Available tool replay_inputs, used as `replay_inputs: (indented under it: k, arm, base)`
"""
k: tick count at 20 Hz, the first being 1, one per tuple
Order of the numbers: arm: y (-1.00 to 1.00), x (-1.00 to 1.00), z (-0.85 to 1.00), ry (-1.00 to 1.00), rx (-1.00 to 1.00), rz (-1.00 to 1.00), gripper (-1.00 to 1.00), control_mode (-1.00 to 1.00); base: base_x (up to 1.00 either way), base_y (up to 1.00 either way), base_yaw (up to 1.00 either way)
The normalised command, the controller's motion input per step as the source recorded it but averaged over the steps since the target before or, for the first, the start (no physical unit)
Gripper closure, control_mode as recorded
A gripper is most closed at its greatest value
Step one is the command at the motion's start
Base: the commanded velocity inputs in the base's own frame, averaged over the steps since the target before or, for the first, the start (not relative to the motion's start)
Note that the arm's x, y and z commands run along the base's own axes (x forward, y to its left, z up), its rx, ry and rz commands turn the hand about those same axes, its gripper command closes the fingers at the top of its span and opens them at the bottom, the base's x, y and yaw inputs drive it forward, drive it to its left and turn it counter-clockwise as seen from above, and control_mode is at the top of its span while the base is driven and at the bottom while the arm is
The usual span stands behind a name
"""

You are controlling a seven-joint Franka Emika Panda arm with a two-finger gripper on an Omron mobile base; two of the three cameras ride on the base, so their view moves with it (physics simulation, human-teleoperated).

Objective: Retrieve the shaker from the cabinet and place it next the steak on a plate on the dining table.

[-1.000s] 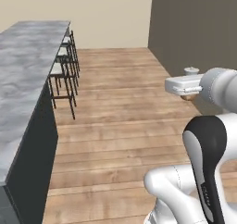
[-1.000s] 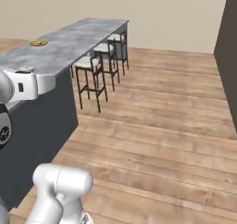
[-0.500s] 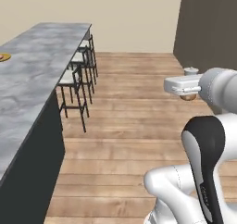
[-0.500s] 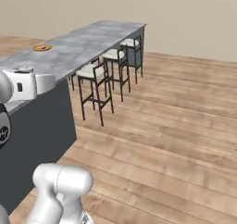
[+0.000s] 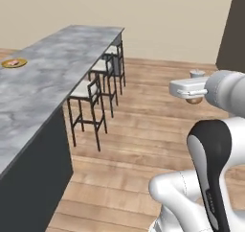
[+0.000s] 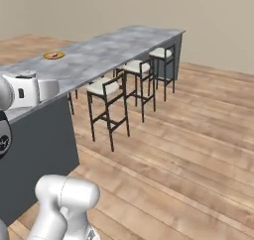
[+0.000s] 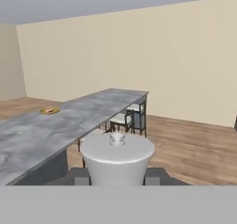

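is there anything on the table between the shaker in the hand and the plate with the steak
Nothing visible. The hand holds the shaker above the floor beside the table, and the marble top is bare up to the plate. The stools sit below the top.

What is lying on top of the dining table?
On the dining table sits the plate carrying the steak. The table's near end is cut off by the picture edge.
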Motion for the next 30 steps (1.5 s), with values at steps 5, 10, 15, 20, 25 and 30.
replay_inputs:
  k: [5, 10, 15, 20, 25, 30]
  arm:
    - [0.00, 0.00, 0.00, 0.00, 0.00, 0.00, 1.00, 1.00]
    - [0.00, 0.00, 0.00, 0.00, 0.00, 0.00, 1.00, 1.00]
    - [0.00, 0.00, 0.00, 0.00, 0.00, 0.00, 1.00, 1.00]
    - [0.00, 0.00, 0.00, 0.00, 0.00, 0.00, 1.00, 1.00]
    - [0.00, 0.00, 0.00, 0.00, 0.00, 0.00, 1.00, 1.00]
    - [0.00, 0.00, 0.00, 0.00, 0.00, 0.00, 1.00, 1.00]
  base:
    - [1.00, -0.76, 0.36]
    - [1.00, -0.98, 0.20]
    - [1.00, -1.00, 0.08]
    - [1.00, -0.94, 0.30]
    - [1.00, -0.97, 0.32]
    - [1.00, -0.97, 0.36]
